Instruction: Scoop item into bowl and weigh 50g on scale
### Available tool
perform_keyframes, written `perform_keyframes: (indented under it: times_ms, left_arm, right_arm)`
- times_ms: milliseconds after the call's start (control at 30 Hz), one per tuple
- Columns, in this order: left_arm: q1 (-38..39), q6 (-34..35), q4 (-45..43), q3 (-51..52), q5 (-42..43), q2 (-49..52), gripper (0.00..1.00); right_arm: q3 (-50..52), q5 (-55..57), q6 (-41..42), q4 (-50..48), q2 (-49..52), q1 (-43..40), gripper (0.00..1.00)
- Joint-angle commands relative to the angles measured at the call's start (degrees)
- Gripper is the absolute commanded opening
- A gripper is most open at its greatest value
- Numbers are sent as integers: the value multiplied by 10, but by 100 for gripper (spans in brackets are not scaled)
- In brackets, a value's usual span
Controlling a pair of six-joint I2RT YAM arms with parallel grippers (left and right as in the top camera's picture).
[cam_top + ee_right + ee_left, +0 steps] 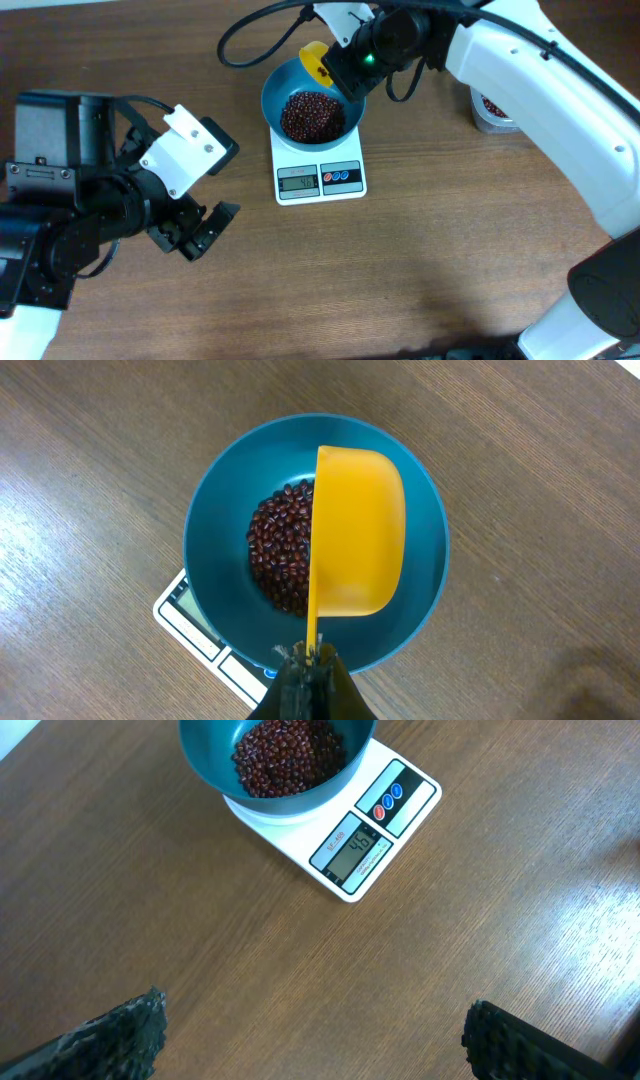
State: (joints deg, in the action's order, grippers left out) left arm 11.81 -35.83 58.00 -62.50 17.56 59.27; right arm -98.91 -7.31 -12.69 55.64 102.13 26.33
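Your right gripper (308, 660) grips the yellow scoop (355, 530), tipped just ahead of it over the bowl (215, 510) of beans (280, 555) on the scale (412, 805). The display (352, 850) looks short of fifty, so trickle beans slowly; your left gripper (315, 1025) hangs wide open

L arm sits high at left, L gripper (208, 230) spread wide; R arm reaches across from right, R gripper (308, 658) clamped on scoop (355, 530) handle.

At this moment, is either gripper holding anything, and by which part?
The right gripper grips the yellow scoop by its handle end, above the bowl. The left gripper is open, holding nothing.
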Motion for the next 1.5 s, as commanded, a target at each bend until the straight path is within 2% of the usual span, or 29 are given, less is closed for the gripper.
perform_keyframes:
  times_ms: [0, 200, 400, 467, 533, 633, 767, 833, 1067, 1300, 1467]
  left_arm:
    - [-3, -7, 0, -11, 0, 0, 99]
    - [-3, -7, 0, -11, 0, 0, 99]
    - [-3, -7, 0, -11, 0, 0, 99]
    - [-3, -7, 0, -11, 0, 0, 99]
    - [-3, -7, 0, -11, 0, 0, 99]
    - [-3, -7, 0, -11, 0, 0, 99]
    - [-3, -7, 0, -11, 0, 0, 99]
    - [-3, -7, 0, -11, 0, 0, 99]
    - [-3, -7, 0, -11, 0, 0, 99]
    - [-3, -7, 0, -11, 0, 0, 99]
    - [-3, -7, 0, -11, 0, 0, 99]
  right_arm:
    - [-15, 38, -9, -2, -14, 3, 4]
    - [-15, 120, -50, -2, -14, 29, 4]
    - [-15, 138, -47, -20, -14, 25, 4]
    - [-15, 140, -13, -32, -14, 4, 4]
    - [-15, 141, 19, -3, -15, -60, 4]
    - [-15, 140, 18, 57, -15, -169, 4]
    - [-15, 140, 18, 82, -5, -301, 4]
    - [-7, 140, 18, 113, 13, -328, 4]
    - [72, 155, 16, 108, 35, -328, 4]
    - [112, 122, 17, 61, 44, -327, 4]
    - [116, 59, 73, 34, 43, -339, 4]
